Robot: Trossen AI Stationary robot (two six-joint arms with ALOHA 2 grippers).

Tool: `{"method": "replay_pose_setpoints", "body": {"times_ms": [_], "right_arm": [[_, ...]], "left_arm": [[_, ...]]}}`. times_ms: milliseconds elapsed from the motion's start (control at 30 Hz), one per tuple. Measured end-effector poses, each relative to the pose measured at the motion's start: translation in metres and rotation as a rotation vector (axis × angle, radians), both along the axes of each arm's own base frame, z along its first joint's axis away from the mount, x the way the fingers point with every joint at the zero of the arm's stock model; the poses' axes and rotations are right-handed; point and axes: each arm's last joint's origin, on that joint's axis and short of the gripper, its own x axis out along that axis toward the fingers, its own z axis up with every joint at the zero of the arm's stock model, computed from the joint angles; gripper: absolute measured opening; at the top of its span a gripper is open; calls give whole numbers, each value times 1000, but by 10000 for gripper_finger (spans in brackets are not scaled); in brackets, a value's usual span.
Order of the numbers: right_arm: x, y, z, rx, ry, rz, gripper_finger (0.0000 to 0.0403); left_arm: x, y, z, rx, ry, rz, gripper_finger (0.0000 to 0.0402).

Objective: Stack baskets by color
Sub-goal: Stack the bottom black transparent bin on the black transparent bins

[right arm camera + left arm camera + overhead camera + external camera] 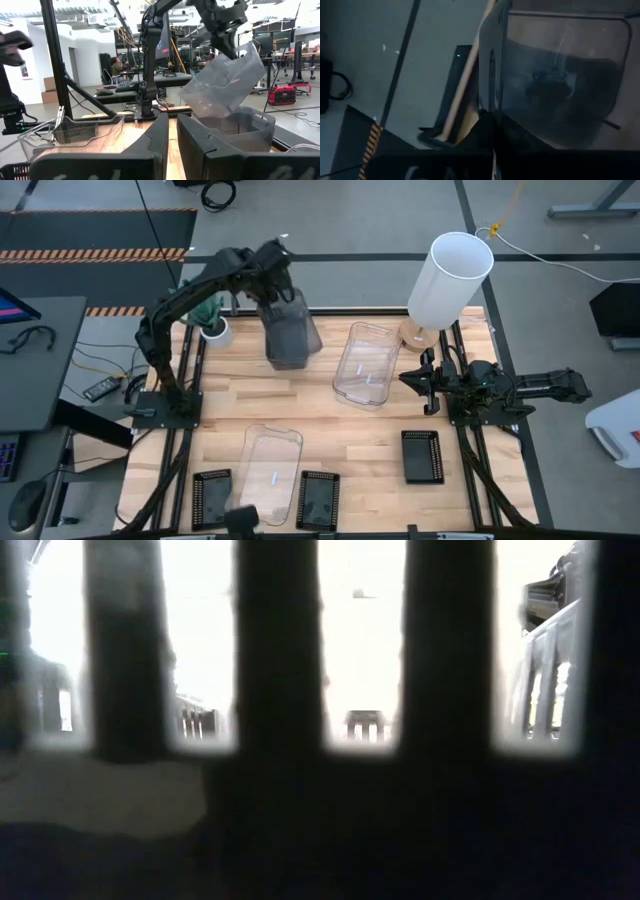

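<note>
Left gripper [278, 292]: closed on the rim of a smoky grey basket [290, 332], which is held tilted in the air.
Held basket: hung just above a second grey basket [235, 131] standing on the table's far side, as shown in the right wrist view.
Clear baskets: one [366, 364] is set beside the grey pair, another [271, 471] near the front edge.
Black perforated baskets: two [211, 498] [318, 500] flank the front clear one; a third [422, 455] lies to the right.
Right gripper [424, 381]: parked at the table's right side, fingers nearly together, nothing held.
</note>
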Motion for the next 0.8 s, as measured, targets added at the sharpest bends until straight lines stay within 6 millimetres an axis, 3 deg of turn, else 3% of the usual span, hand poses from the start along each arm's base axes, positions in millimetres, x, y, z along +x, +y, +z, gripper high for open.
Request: {"method": "replay_pose_setpoints", "body": {"times_ms": [167,333,800], "right_arm": [[0,0,0,0,0,0,45],[0,0,0,0,0,0,45],[0,0,0,0,0,0,45]], "left_arm": [[-13,30,-2,43,5,-12,5],[-15,48,-11,12,7,-86,5],[7,64,-60,-111,191,-289,4]]}}
